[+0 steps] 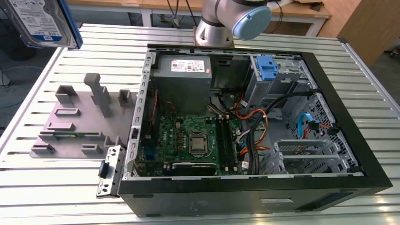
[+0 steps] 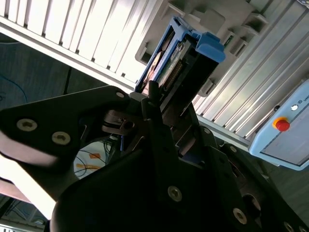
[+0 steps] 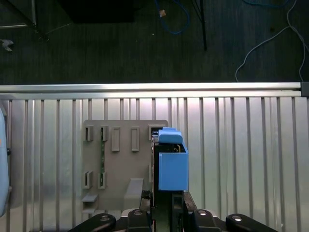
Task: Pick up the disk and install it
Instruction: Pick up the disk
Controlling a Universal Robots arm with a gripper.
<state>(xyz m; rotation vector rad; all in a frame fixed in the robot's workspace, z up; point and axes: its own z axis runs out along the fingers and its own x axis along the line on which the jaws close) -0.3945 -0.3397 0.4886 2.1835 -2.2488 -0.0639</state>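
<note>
Where the claw (image 3: 165,197) clamps it, the disk (image 3: 173,166) is hidden.

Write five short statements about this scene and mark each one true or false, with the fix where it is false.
1. The hand is shut on the disk. True.
2. The disk sits in a bay inside the computer case. False: it is in the hand, outside the case.
3. The case lies open, with its motherboard in sight. True.
4. The grey fixture lies on the exterior view's right of the case. False: it lies on the exterior view's left of it.
5. A blue clip stands inside the case. True.
</note>
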